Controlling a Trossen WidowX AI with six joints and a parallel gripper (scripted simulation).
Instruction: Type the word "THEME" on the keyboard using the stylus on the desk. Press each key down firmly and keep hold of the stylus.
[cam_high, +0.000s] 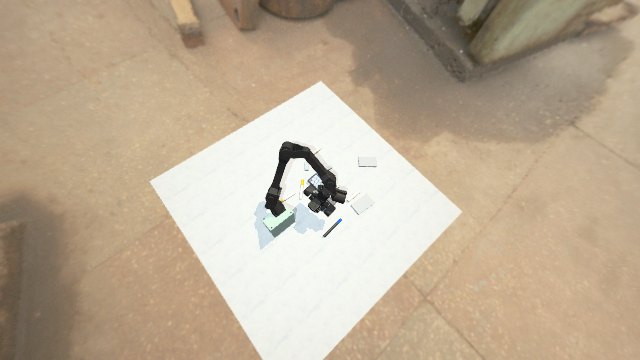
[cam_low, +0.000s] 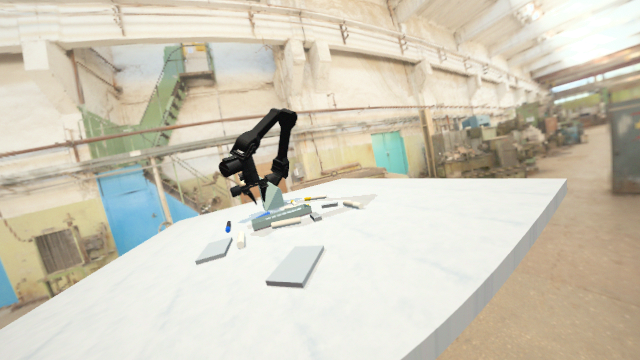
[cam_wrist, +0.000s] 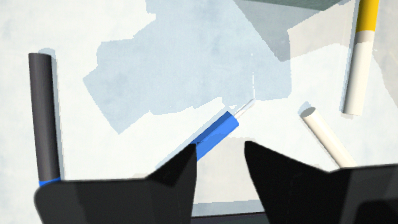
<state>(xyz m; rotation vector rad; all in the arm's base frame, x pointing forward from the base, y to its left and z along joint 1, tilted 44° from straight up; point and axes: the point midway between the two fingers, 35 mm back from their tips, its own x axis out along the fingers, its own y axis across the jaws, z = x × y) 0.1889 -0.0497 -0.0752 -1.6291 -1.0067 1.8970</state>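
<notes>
Gripper: stood part open, empty.
Stylus: lay aslant below, ungripped.
Grasp: wanted jaws turned square across the barrel, centred, then lowered before closing.

Pale, weathered walls rise beside a green staircase and turquoise doors. Daylight enters overhead, apparently through roof windows, above the brown floor.

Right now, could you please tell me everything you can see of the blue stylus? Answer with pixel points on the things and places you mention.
The stylus (cam_wrist: 218, 135) has a faceted blue barrel and a thin, pale tip. It seems to lie flat on the white table (cam_low: 425, 225) (cam_wrist: 30, 210), near the gripper (cam_wrist: 220, 149), whose left fingertip hides part of it in the wrist view. Its material is unclear.
</notes>
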